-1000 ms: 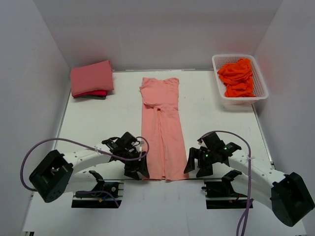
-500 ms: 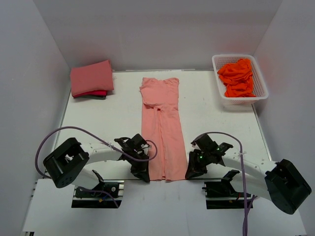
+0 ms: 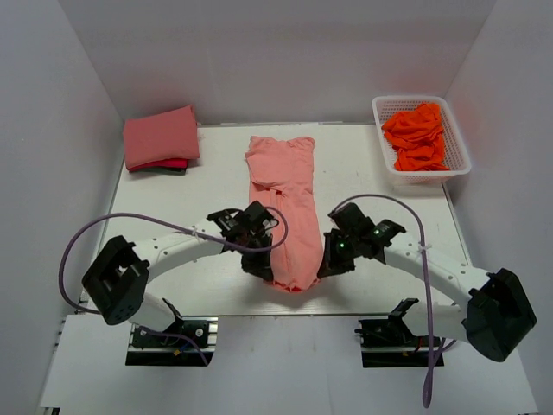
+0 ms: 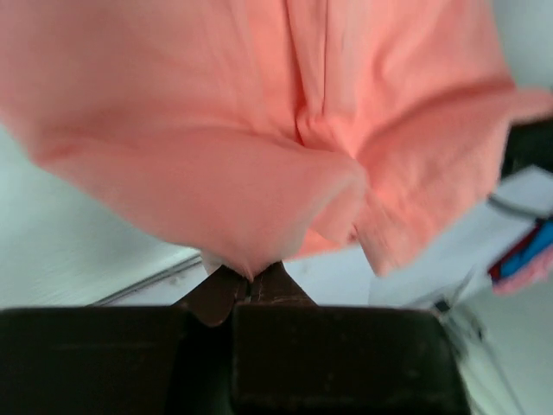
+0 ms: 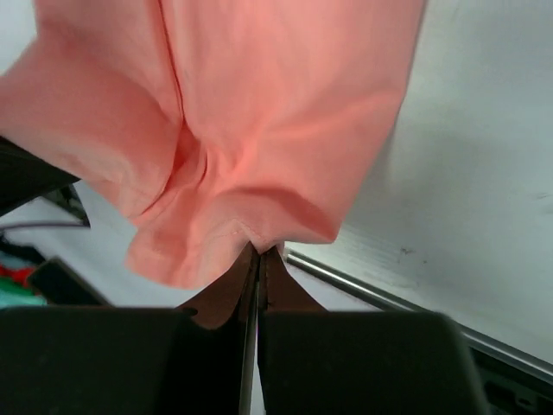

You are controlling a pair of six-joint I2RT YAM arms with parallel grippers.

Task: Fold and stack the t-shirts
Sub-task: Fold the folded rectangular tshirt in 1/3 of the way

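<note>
A salmon pink t-shirt (image 3: 282, 194), folded into a long strip, lies down the middle of the table, collar end far. Its near hem is lifted off the table and hangs bunched (image 3: 294, 275) between both arms. My left gripper (image 3: 262, 266) is shut on the hem's left corner (image 4: 246, 259). On the right corner (image 5: 268, 242) my right gripper (image 3: 326, 264) is shut. Both wrist views are filled by the hanging cloth (image 4: 216, 156) (image 5: 259, 112). A stack of folded t-shirts (image 3: 161, 138), pink over deeper rose, rests at the far left.
A white basket (image 3: 390, 171) at the far right holds crumpled orange garments (image 3: 416, 136). White walls close in the table on three sides. The table's metal front rail (image 5: 406, 303) runs just below the lifted hem.
Both grippers shut on the near hem corners, then lifted and carried them away from the table's front edge toward the collar. The strip's near part now hangs bunched.
</note>
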